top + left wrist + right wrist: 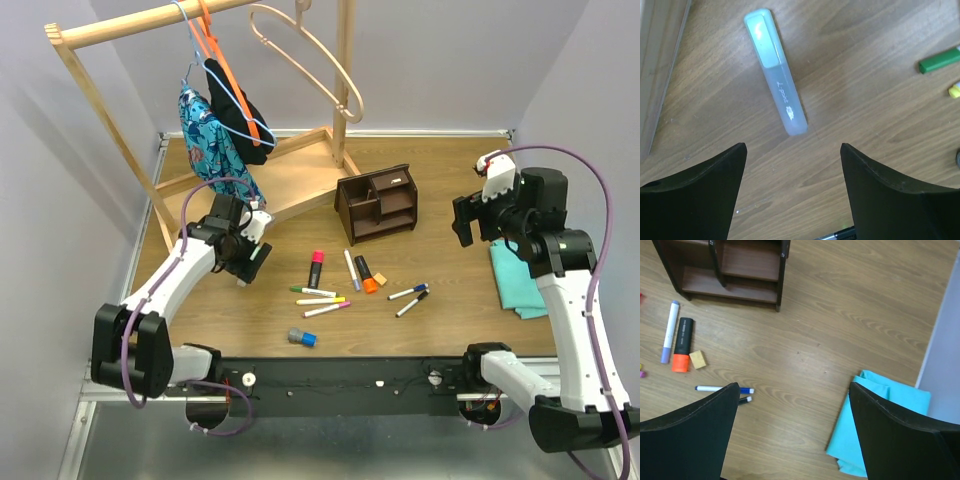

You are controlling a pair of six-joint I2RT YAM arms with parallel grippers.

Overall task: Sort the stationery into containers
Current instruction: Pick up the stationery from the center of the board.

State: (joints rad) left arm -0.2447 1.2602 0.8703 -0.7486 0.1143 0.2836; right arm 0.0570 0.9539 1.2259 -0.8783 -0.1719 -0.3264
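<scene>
dark organiser point(377, 203) stands toward the far edge of the tabletop point(445, 325). left gripper point(792, 146) spread wide above a pale green pen point(776, 72) near the left edge; right gripper point(794, 385) spread wide, nothing held, near the right edge. markers point(320, 300) lie mid-tabletop.

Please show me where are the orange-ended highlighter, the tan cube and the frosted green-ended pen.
orange-ended highlighter point(684, 335): right wrist view, on its black barrel.
tan cube point(698, 359): right wrist view, on its top face.
frosted green-ended pen point(777, 75): left wrist view, at its middle.
</scene>
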